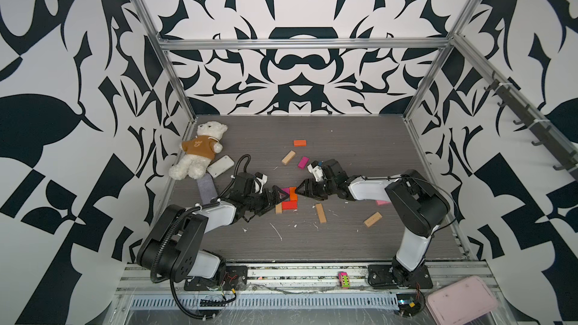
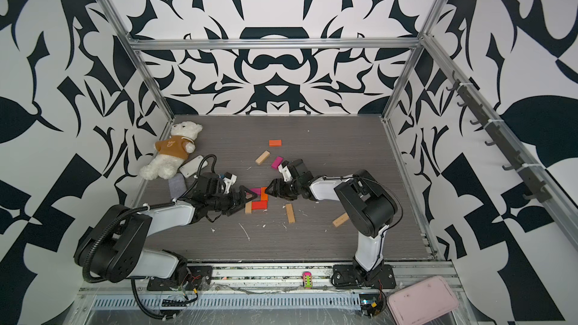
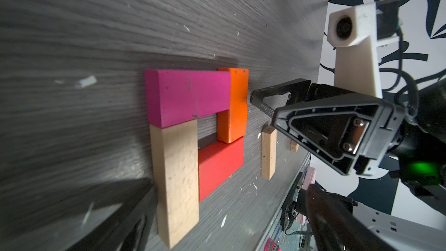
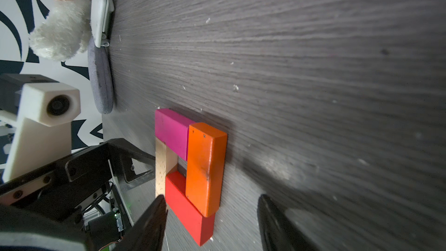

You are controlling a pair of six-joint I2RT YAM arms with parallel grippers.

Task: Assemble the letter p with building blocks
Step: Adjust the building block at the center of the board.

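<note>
left pincer [image 1: 275, 202]: wide open, empty | right pincer [image 1: 300, 189]: jaws partly apart, empty too | tan block [image 3: 176, 177], magenta block [image 3: 188, 97], red block [image 3: 219, 165], orange block [image 3: 233, 105]: touching in a ring-plus-stem, right between both pincers' tips | progress: we reckon the p's basically done, maybe a longer stem | spare tan block [image 1: 320, 213]: near the right pincer, unused

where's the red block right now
In both top views the red block lies near the middle of the table, its left end against the tan bar and the orange block touching its far edge.
</note>
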